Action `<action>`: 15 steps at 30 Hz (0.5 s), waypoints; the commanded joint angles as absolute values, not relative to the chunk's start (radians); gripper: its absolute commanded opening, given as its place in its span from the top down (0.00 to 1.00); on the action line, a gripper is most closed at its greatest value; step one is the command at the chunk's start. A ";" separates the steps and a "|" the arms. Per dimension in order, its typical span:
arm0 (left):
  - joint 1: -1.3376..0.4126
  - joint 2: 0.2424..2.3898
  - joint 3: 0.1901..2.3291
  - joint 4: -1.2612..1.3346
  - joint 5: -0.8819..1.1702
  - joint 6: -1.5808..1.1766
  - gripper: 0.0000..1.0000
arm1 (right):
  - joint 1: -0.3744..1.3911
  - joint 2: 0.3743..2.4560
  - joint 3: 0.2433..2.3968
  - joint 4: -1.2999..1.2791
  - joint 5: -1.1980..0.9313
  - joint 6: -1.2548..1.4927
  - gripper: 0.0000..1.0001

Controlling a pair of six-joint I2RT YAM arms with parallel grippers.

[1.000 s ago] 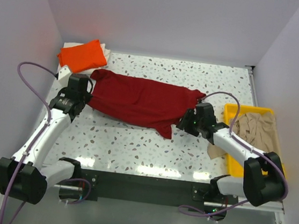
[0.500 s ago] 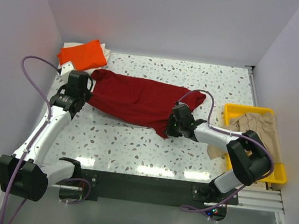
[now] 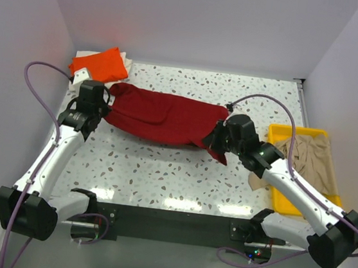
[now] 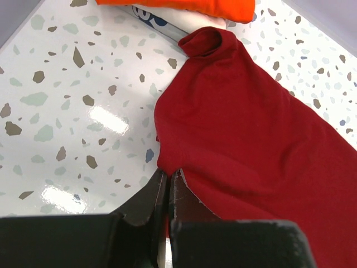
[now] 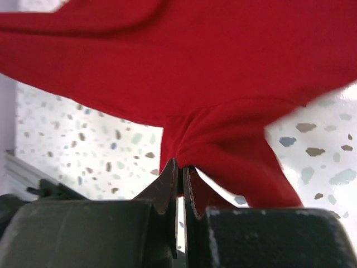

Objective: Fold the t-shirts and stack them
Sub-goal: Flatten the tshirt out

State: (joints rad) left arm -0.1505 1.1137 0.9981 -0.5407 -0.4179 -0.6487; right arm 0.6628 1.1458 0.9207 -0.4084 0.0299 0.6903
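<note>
A dark red t-shirt lies stretched across the middle of the speckled table. My left gripper is shut on its left edge; in the left wrist view the gripper pinches the red cloth. At the shirt's right end my right gripper is shut on a bunched corner, lifted off the table, and in the right wrist view the gripper holds gathered red cloth. A folded bright orange t-shirt rests at the back left on something whitish. A beige-tan t-shirt lies crumpled in the tray.
A yellow plastic tray stands at the right edge of the table. White walls close in the back and both sides. A purple cable loops over each arm.
My right gripper has shut on the red shirt's lower right corner and carried it up. The left arm has barely moved.
</note>
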 commanded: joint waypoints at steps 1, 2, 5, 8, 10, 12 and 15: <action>-0.138 1.100 1.054 -0.505 -0.419 -0.612 1.00 | 0.684 1.123 0.956 -0.523 -0.030 0.684 1.00; -0.137 1.101 1.054 -0.503 -0.419 -0.609 1.00 | 0.693 1.127 0.954 -0.512 -0.040 0.689 1.00; -0.132 1.111 1.061 -0.503 -0.417 -0.604 1.00 | 0.738 1.199 0.966 -0.477 -0.041 0.699 0.94; -0.130 1.115 1.060 -0.505 -0.407 -0.604 1.00 | 0.785 1.273 0.989 -0.463 -0.048 0.690 0.73; -0.130 1.115 1.057 -0.505 -0.406 -0.600 1.00 | 0.811 1.275 0.962 -0.450 -0.045 0.686 0.52; -0.127 1.118 1.049 -0.505 -0.411 -0.595 1.00 | 0.824 1.244 0.934 -0.437 -0.023 0.684 0.39; -0.126 1.120 1.042 -0.505 -0.397 -0.598 1.00 | 0.821 1.191 0.897 -0.494 0.128 0.692 0.38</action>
